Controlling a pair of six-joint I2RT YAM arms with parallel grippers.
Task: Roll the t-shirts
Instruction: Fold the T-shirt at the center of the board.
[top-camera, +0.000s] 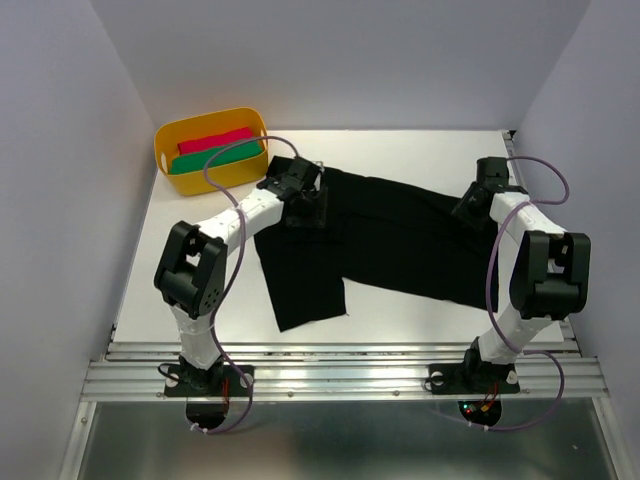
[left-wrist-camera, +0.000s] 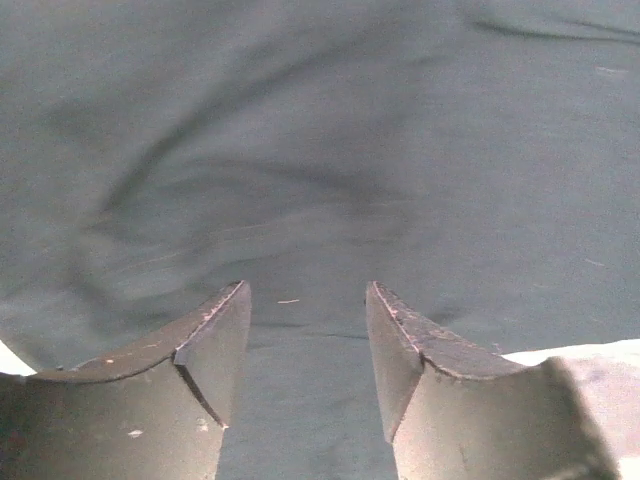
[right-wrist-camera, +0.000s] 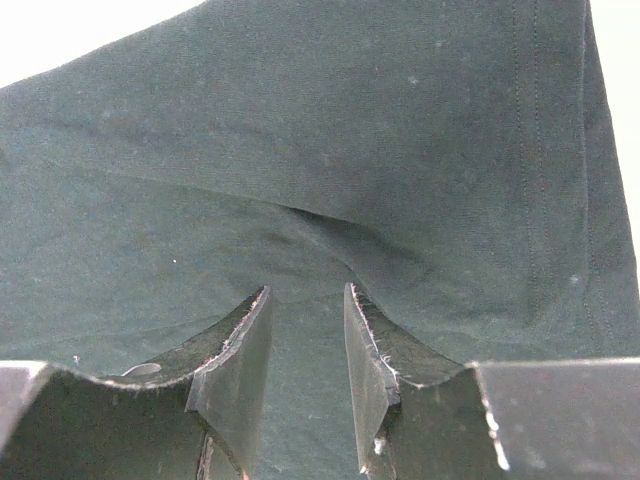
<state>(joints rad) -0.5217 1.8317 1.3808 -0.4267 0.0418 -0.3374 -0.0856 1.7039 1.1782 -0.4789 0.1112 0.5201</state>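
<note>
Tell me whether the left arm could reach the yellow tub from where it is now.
Probably yes: the left gripper is over the black t-shirt right beside the yellow tub, jaws open, with nothing standing between them.

I see one plain black t-shirt (top-camera: 400, 240) spread mostly flat on the worktop (top-camera: 400, 320), slanting from far left to near right, lightly creased, one flap reaching toward me.

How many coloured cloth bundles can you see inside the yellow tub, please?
2: a red bundle along the far side of the yellow tub, and a green bundle beside it on the near side. Others may hide beneath.
</note>
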